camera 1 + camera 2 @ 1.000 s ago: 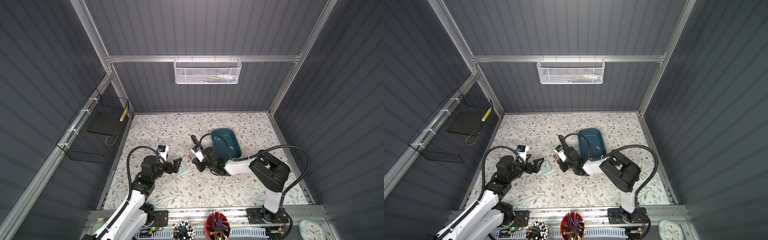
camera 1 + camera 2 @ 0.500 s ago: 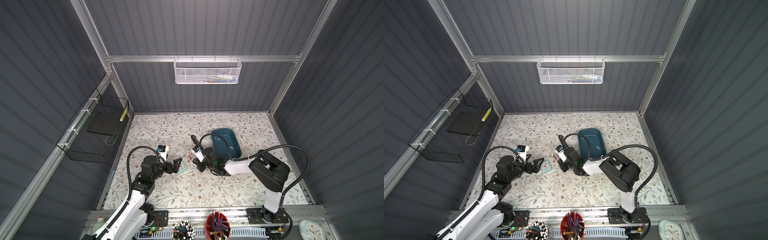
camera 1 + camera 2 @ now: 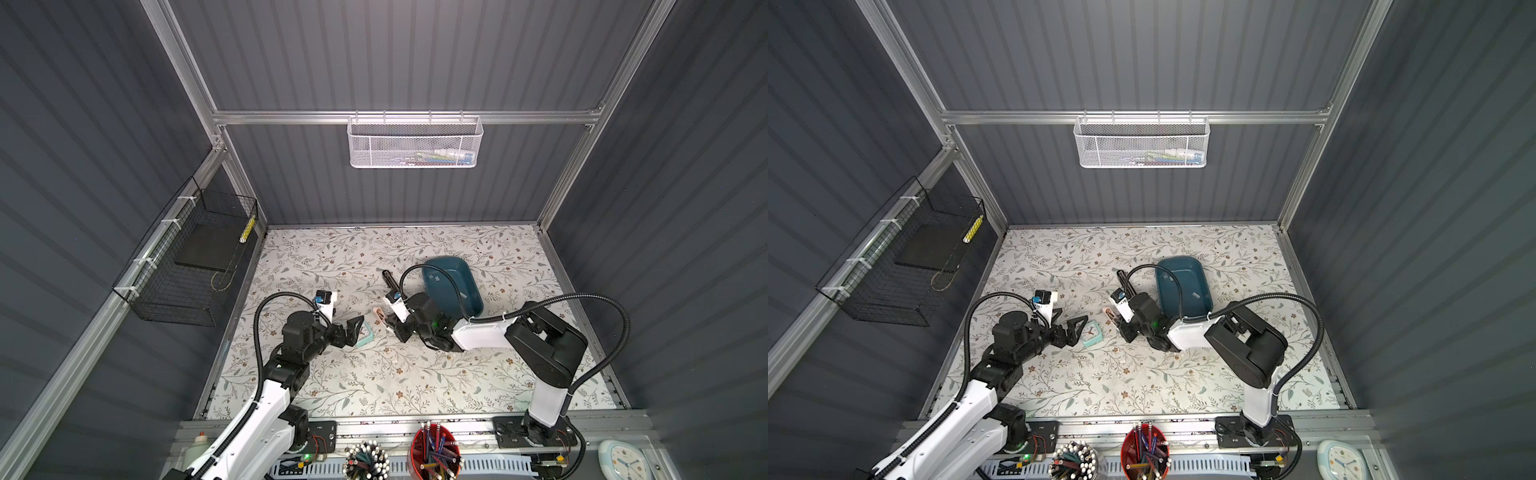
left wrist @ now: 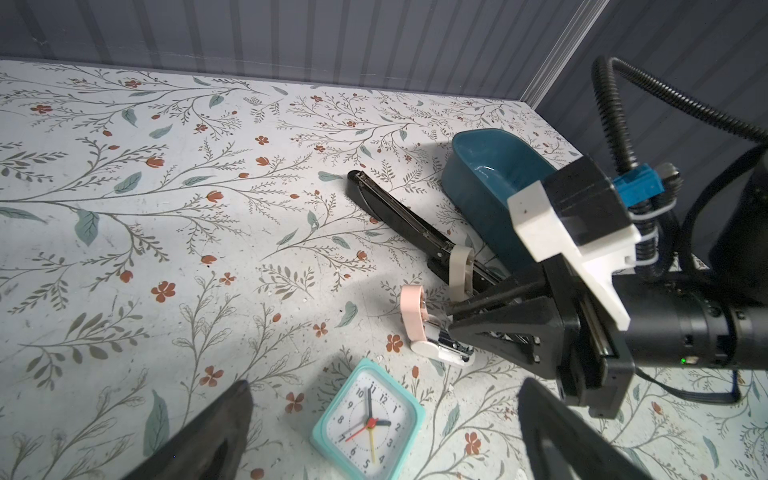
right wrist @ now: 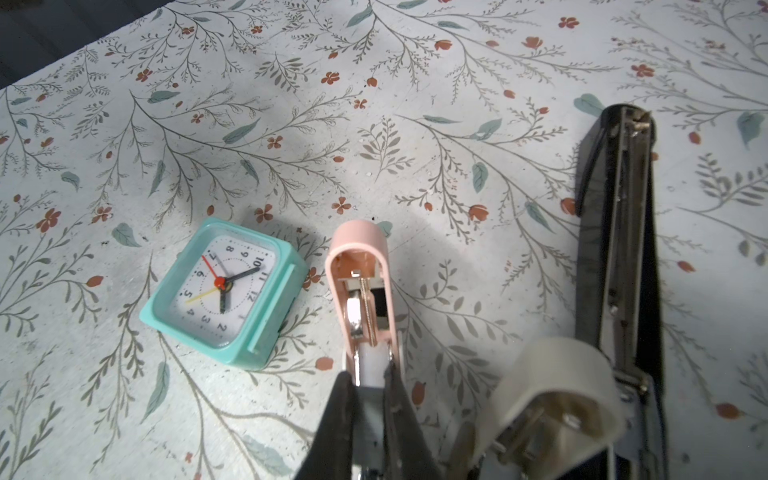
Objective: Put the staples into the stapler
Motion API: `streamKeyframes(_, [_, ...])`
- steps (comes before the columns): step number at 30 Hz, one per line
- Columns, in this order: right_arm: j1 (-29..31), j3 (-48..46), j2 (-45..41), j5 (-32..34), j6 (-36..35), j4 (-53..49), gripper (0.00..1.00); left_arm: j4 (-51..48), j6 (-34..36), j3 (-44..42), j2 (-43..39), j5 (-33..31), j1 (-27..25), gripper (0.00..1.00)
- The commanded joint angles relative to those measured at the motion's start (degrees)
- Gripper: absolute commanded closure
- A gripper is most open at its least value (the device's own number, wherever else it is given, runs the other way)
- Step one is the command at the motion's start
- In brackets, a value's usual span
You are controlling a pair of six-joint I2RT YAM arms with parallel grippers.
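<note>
Hanging wide open with the clock [image 4: 370,419] partly between its spread fingers, the left claw [image 4: 385,383] grips nothing and braces nothing. That is the first weakness: the pink stapler [image 4: 411,309], lying opened on the mat [image 4: 166,208] just beside the clock, has only the right arm working on it. It looks light, so a push down or sideways at its channel would likely slide it into the clock or tip it over. The right claw [image 5: 369,374] stands nearly closed, its tips down at the stapler's white base behind the raised pink lid; whether a strip is pinched between them cannot be told. If one is, so thin a piece could twist in that grip and meet the channel askew and jam. It could also drop onto the busy floral mat, where it would be hard to find. Just beside this claw sits a beige stapler [image 4: 459,266], touching the long black stapler [image 4: 399,216]; a small swing of the wrist would probably knock it. Further right, the staples [image 3: 1196,296] that show lie loose in the tray [image 4: 473,199], well apart from the pink stapler. The right arm's cable [image 4: 615,124] arches over that tray, so a reach back there could snag the rim and shift it.
</note>
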Motion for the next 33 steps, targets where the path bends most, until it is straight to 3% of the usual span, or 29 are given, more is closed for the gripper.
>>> streamKeyframes(1, [-0.3, 0.4, 1.4, 0.5, -0.5, -0.2, 1.00, -0.5, 1.3, -0.4, -0.3, 0.0, 0.1, 0.00])
streamKeyframes(33, [-0.1, 1.1, 2.9, -0.1, -0.2, -1.4, 1.00, -0.6, 1.3, -0.4, -0.4, 0.0, 0.1, 0.00])
